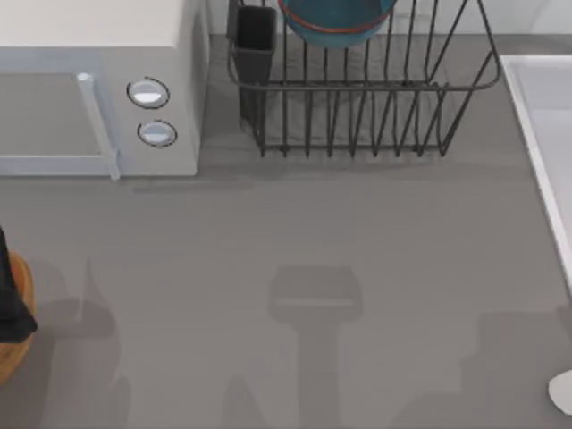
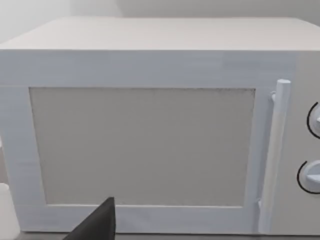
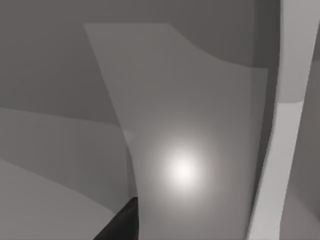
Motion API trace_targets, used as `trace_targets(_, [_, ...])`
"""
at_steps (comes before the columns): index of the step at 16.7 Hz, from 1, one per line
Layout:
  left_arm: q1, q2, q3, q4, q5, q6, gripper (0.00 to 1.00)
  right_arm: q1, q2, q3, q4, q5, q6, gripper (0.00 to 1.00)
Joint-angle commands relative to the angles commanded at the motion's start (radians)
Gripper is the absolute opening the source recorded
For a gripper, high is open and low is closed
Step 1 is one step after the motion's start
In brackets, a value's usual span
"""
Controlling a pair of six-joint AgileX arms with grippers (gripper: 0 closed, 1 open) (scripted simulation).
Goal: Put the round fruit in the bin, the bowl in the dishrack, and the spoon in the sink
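Note:
The blue bowl with its reddish rim sits inside the black wire dishrack at the back. At the table's left edge, a black part of my left gripper hangs over the orange-brown bin. The same gripper's dark tip faces the microwave door. A rounded white end of the spoon lies at the front right, short of the pale sink along the right edge. Close to a pale, glossy curved shape is a dark tip of my right gripper. The round fruit is out of view.
A white microwave with two round knobs and a bar handle stands at the back left. A black utensil cup sits at the rack's left corner. Bare grey tabletop spans the middle.

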Motion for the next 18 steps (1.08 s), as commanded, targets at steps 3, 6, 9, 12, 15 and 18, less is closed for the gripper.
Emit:
trace_targets(3, [0.0, 0.0, 0.0, 0.0, 0.0, 0.0, 1.0, 0.0, 0.0, 0.0, 0.0, 0.0, 0.0, 0.0])
trace_targets(6, [0.0, 0.0, 0.0, 0.0, 0.0, 0.0, 1.0, 0.0, 0.0, 0.0, 0.0, 0.0, 0.0, 0.0])
trace_targets(9, [0.0, 0.0, 0.0, 0.0, 0.0, 0.0, 1.0, 0.007, -0.073, 0.038, -0.099, 0.03, 0.049, 0.0])
trace_targets(12, [0.0, 0.0, 0.0, 0.0, 0.0, 0.0, 1.0, 0.006, -0.099, 0.092, -0.17, 0.031, 0.04, 0.0])
trace_targets(15, [0.0, 0.0, 0.0, 0.0, 0.0, 0.0, 1.0, 0.006, -0.15, 0.178, -0.331, 0.03, 0.035, 0.0])
trace_targets(18, [0.0, 0.0, 0.0, 0.0, 0.0, 0.0, 1.0, 0.003, -0.206, 0.265, -0.485, 0.03, 0.036, 0.0])
